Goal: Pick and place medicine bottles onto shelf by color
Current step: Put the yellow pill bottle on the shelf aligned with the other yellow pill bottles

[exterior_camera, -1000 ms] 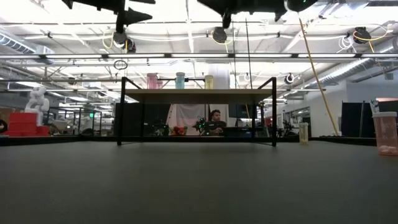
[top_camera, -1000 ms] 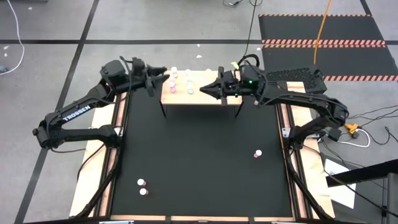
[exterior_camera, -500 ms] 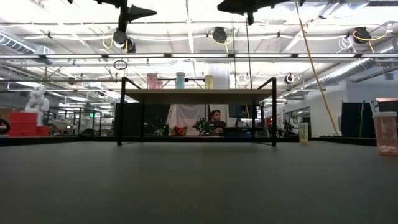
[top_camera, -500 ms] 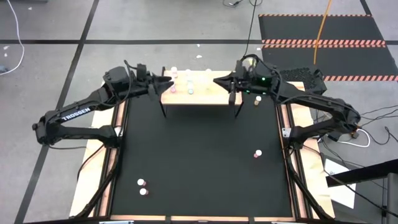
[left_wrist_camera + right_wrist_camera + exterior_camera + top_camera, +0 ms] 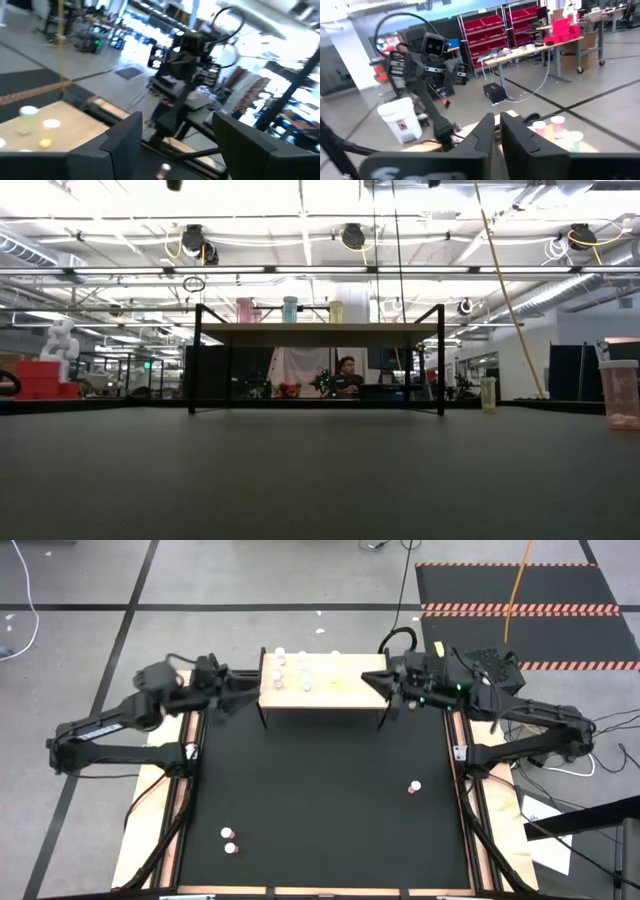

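The shelf [image 5: 320, 688] stands at the table's far edge on thin black legs [image 5: 192, 360]. On its board stand several medicine bottles [image 5: 304, 668], seen from the low view as pink [image 5: 245, 310], pale blue [image 5: 290, 308] and yellow [image 5: 336, 311]. More bottles stand on the black table: one at the right [image 5: 413, 786] and two near the front left [image 5: 228, 840]. My left gripper [image 5: 246, 691] hovers open just off the shelf's left end. My right gripper [image 5: 368, 678] hovers shut at the shelf's right end. Neither holds anything.
In the low view a pink bottle [image 5: 621, 394] and a yellow one [image 5: 487, 393] stand at the right. Wooden strips [image 5: 160, 800] run along both sides of the table. Between the shelf and the front bottles lies the black mat [image 5: 320, 790].
Both grippers have drawn back from above the shelf: the left toward the table's left edge, the right toward its right edge. Both have risen and left the top of the low view. The bottles on the shelf have stayed where they were.
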{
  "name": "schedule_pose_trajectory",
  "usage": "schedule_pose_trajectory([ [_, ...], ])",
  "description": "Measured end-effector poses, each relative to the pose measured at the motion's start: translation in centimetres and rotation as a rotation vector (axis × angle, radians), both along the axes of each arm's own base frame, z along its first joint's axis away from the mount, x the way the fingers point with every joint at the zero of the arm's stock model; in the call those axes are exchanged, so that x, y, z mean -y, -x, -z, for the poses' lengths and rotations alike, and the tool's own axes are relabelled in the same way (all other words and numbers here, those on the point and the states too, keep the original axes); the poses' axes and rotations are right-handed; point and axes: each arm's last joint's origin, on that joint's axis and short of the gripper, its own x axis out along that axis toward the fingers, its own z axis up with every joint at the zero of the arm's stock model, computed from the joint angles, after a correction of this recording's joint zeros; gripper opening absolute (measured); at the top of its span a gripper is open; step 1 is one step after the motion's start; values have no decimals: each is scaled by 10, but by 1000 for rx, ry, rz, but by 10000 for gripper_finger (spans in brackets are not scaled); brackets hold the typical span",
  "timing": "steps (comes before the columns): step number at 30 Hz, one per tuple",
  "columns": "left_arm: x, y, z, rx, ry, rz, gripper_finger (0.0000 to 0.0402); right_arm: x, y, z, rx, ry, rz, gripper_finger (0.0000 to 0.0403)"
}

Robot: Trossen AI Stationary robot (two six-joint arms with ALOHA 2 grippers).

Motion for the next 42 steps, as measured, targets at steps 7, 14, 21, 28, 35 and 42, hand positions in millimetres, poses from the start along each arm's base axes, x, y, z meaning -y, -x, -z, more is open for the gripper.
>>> schedule_pose_trajectory([
  [7, 42, 20, 7, -96, 113, 156, 241, -64, -18, 12, -20, -119, 36, 71],
  [14, 86, 12, 28, -301, 92, 178, 241, -137, -33, 51, -122, -282, 123, 88],
  [21, 116, -6, 64, -590, 39, 160, 241, -186, -45, 96, -215, -432, 120, 88],
  [28, 136, -14, 111, -1009, 150, 109, 241, -193, -89, 119, -180, -523, -50, 93],
  [35, 159, -20, 139, -1198, 162, 65, 241, -182, -115, 126, -97, -548, -124, 98],
  [42, 181, -25, 152, -1235, 186, 132, 241, -184, -120, 158, -273, -533, -81, 98],
])
